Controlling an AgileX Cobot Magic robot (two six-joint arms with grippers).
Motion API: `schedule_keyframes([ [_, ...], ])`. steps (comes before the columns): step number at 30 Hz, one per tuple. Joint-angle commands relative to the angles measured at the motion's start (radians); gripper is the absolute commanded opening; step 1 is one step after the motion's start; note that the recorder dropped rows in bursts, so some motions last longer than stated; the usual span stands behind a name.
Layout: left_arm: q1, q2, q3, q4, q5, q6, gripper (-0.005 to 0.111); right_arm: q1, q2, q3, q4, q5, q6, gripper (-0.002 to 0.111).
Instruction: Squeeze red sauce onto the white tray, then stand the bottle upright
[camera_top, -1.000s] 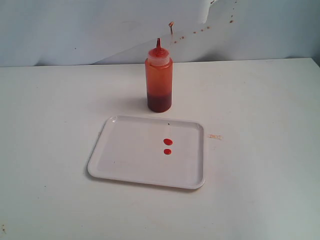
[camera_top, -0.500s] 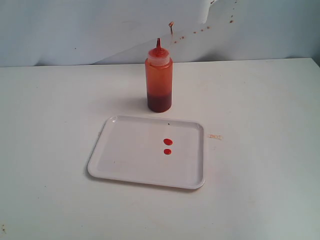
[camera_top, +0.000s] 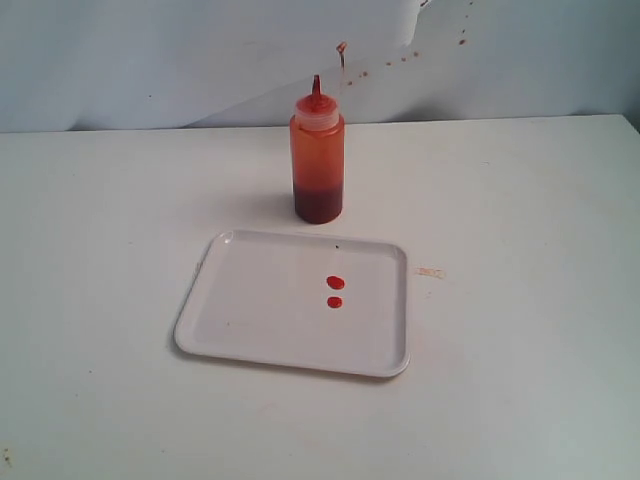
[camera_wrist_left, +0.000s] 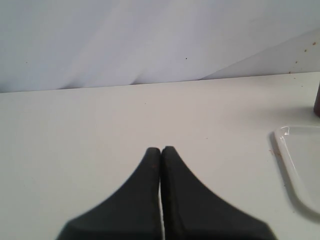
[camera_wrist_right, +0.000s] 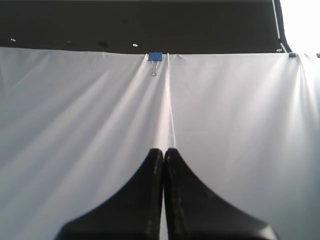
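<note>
Nothing had shifted: bottle (camera_top: 318, 165) upright beyond the white tray (camera_top: 250, 300) bearing red sauce (camera_top: 335, 283); left tool (camera_wrist_left: 161, 150) and right tool (camera_wrist_right: 163, 151) pressed together. You needed only stay clear.

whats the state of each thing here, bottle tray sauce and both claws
squeeze bottle: upright behind the tray, cap on, dark red fill only in its lower part
white tray: lying flat, sauce on it
red sauce: two small round drops, apart, right of the tray's middle
left claw: shut, holding nothing
right claw: shut, holding nothing
blue binder clip: clamped on the backdrop cloth's top edge
</note>
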Motion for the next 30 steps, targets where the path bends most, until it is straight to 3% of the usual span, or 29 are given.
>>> schedule_keyframes([
  [1, -0.003, -0.002, 0.005, 0.003, -0.011, -0.002, 0.0, -0.004, -0.003, -0.022, 0.007, -0.02, -0.001, 0.0],
  [14, -0.003, -0.002, 0.005, 0.003, -0.011, -0.002, 0.0, -0.006, -0.003, -0.011, -0.039, -0.018, -0.001, 0.0],
  [15, -0.003, -0.002, 0.005, 0.003, -0.011, -0.002, 0.0, -0.006, -0.003, -0.006, -0.106, -0.018, -0.001, 0.0],
  [19, -0.003, -0.002, 0.005, 0.003, -0.011, -0.002, 0.0, -0.006, -0.003, 0.037, -0.76, -0.02, -0.001, 0.0],
  [22, -0.003, -0.002, 0.005, 0.003, -0.011, -0.002, 0.0, -0.006, -0.003, 0.099, -1.093, -0.02, -0.001, 0.0],
  [30, -0.003, -0.002, 0.005, 0.003, -0.011, -0.002, 0.0, -0.006, -0.003, 0.335, -1.128, -0.026, -0.001, 0.0],
])
